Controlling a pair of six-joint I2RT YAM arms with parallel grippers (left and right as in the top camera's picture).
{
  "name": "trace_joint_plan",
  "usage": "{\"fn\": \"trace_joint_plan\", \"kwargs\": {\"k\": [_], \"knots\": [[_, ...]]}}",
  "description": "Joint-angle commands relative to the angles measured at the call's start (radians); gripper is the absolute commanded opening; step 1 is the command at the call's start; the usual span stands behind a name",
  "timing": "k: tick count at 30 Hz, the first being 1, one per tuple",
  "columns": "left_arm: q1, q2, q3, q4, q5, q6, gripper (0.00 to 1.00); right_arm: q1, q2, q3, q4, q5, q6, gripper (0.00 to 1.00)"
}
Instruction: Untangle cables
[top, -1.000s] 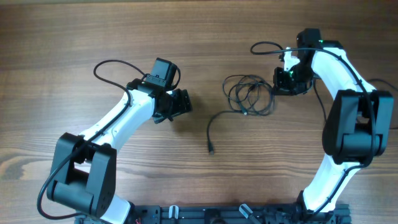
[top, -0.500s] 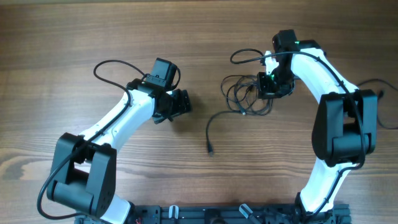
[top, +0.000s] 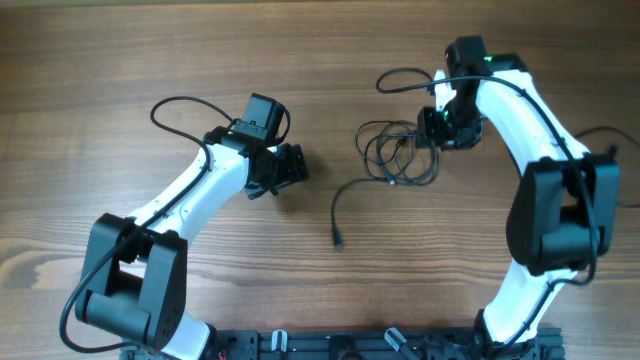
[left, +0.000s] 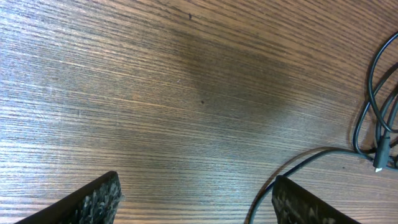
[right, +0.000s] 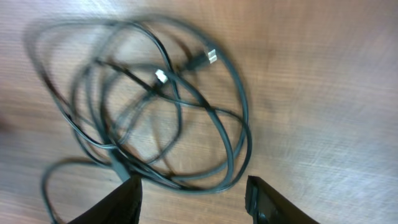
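R gripper (top: 437, 128) is nearest: jaws part-open, empty, right at the edge of the cables (top: 397, 152). Tangle lies to its left, w/ one tail trailing frontward. L gripper (top: 293, 165) well apart past that tail, wide open, empty.

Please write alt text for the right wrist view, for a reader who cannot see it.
A loose tangle of thin dark cables lies on a wooden table, two plugs near its top. The right gripper is open at the bottom edge.
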Motion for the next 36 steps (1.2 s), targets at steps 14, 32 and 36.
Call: {"fn": "trace_joint_plan", "kwargs": {"k": [14,32,36], "knots": [[0.004,0.006,0.008,0.0,-0.013,0.008,0.8,-0.002,-0.03,-0.226,0.356,0.014,-0.095,0.64],[0.004,0.006,0.008,0.0,-0.013,0.008,0.8,-0.002,-0.195,-0.115,0.149,-0.209,-0.068,0.04],[0.004,0.006,0.008,-0.001,-0.013,0.008,0.8,-0.002,-0.301,-0.106,0.142,-0.422,-0.071,0.04]]}}
